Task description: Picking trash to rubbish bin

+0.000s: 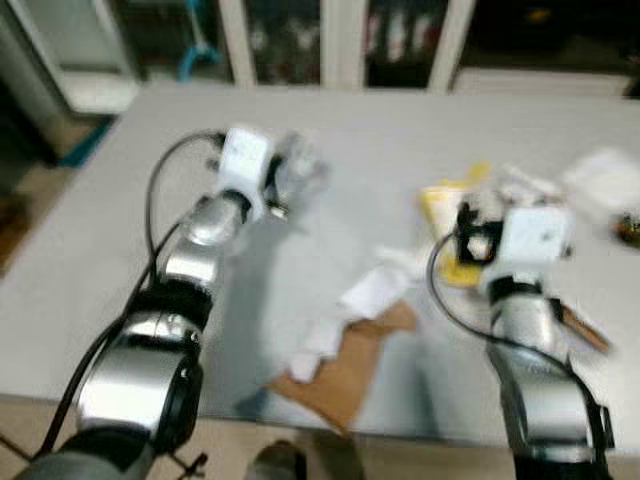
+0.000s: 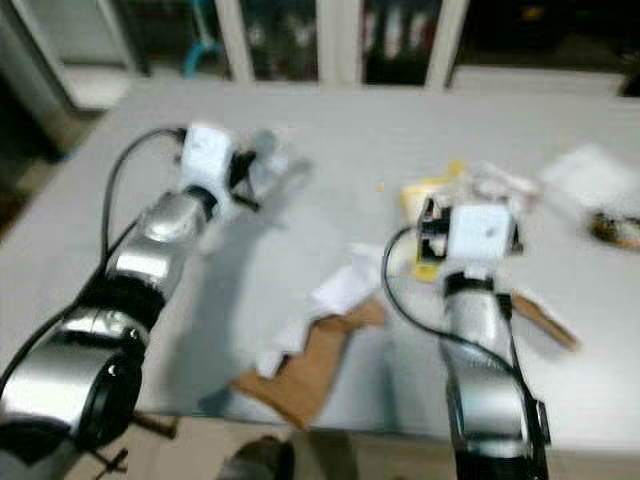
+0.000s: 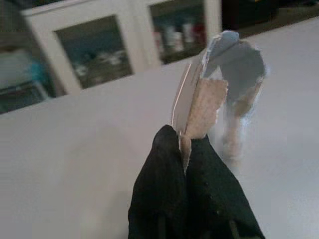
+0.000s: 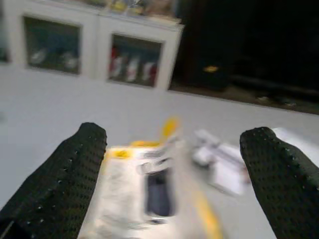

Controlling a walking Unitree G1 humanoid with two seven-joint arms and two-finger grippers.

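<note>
I see a wide grey desk (image 1: 120,250) running across the head views, with white glass-door cabinets (image 3: 99,55) behind it. The head views are blurred.

Near the desk's front edge lies a brown cardboard sheet (image 1: 345,375), with crumpled white paper (image 1: 360,300) on top of it and trailing toward the middle. Farther right sits a yellow-and-white wrapper (image 4: 149,194), with more white scraps (image 1: 605,175) beyond it toward the desk's far right.

My left arm reaches over the left half of the desk. Its left claw (image 3: 183,144) is pressed together on a torn scrap (image 3: 219,84), pale card with a grey-blue crumpled end that sticks up past the fingertips, held clear above the desk.

My right arm stands over the right half. The right claw (image 4: 172,144) is spread wide, its two black fingers (image 4: 65,174) well apart, and the wrapper lies on the desk between and beyond them, untouched. I cannot tell how high the fingers hang above it.
</note>
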